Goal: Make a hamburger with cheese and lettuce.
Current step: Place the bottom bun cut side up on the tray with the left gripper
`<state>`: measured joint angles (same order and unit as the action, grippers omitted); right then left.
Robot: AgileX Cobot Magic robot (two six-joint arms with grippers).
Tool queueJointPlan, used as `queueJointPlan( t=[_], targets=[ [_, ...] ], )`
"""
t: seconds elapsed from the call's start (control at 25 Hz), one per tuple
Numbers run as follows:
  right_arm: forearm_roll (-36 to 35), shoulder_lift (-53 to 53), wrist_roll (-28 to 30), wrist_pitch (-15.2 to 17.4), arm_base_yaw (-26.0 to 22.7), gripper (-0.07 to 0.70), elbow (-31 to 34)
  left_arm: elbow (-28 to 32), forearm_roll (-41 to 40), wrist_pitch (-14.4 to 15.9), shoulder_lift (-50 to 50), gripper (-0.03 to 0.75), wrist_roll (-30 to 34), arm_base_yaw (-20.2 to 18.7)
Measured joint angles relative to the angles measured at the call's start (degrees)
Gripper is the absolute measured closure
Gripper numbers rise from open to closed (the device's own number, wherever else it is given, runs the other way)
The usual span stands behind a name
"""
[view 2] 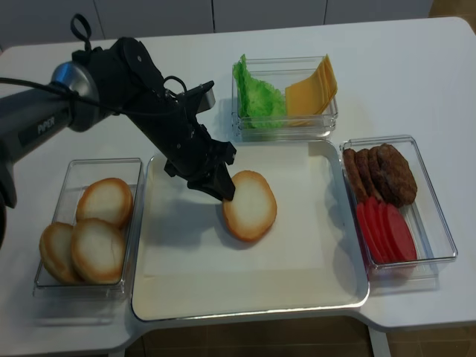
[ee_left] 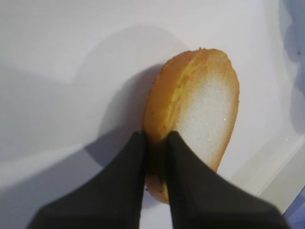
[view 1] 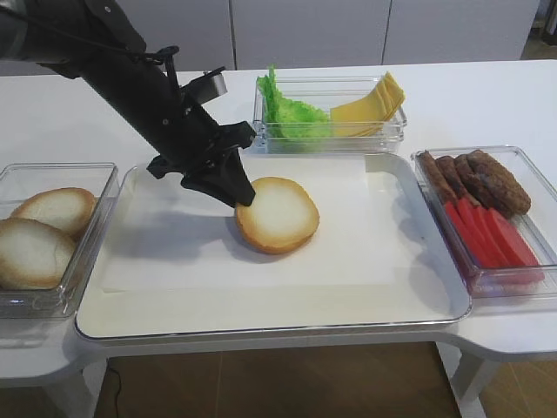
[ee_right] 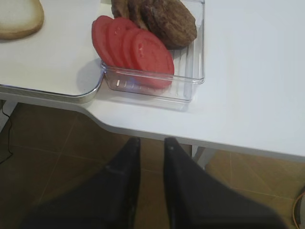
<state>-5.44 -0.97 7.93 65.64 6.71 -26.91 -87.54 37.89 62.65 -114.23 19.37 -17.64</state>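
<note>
The large white tray is sitting nearest the camera in the high view, lined with pale paper and carrying only one thing so far — the hamburger, a single bun half held cream face up near the tray's middle. At nine o'clock of the tray a clear bin of spare buns is waiting; at three o'clock another bin is holding brown patties above red tomato slices. At twelve o'clock a smaller clear box is offering the lettuce on its left side and the cheese, a fanned yellow stack, on its right.

The left gripper is reaching down from ten o'clock and, in its wrist view, its jaws are pinching the golden rim of the bun half, closed on it while it tilts low over the paper. The right gripper is hanging off the table's front edge near the tomato bin, jaws close together with a thin gap and holding nothing.

The base-placing step seems to be in hand — next, I judge, the left jaws need to be letting go and lifting clear, then one arm travelling to the twelve o'clock box to pick a cheese slice or the leaf
</note>
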Motion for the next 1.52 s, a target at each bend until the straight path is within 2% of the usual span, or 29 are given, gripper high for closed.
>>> queueJointPlan(
  t=[0.6, 1.12, 1.28, 1.52],
  targets=[
    [0.0, 0.0, 0.0, 0.0, 0.0, 0.496, 0.0, 0.0, -0.12, -0.13, 0.0, 0.639, -1.03, -2.09],
    [0.0, 0.0, 0.0, 0.0, 0.0, 0.496, 0.0, 0.0, -0.12, -0.13, 0.0, 0.633, -1.23, -2.22],
    [0.0, 0.0, 0.0, 0.0, 0.0, 0.496, 0.0, 0.0, 0.23, -0.13, 0.0, 0.561, -1.23, -2.22],
    [0.0, 0.0, 0.0, 0.0, 0.0, 0.496, 0.0, 0.0, 1.67, 0.2, 0.0, 0.352, -1.23, -2.22]
  ],
)
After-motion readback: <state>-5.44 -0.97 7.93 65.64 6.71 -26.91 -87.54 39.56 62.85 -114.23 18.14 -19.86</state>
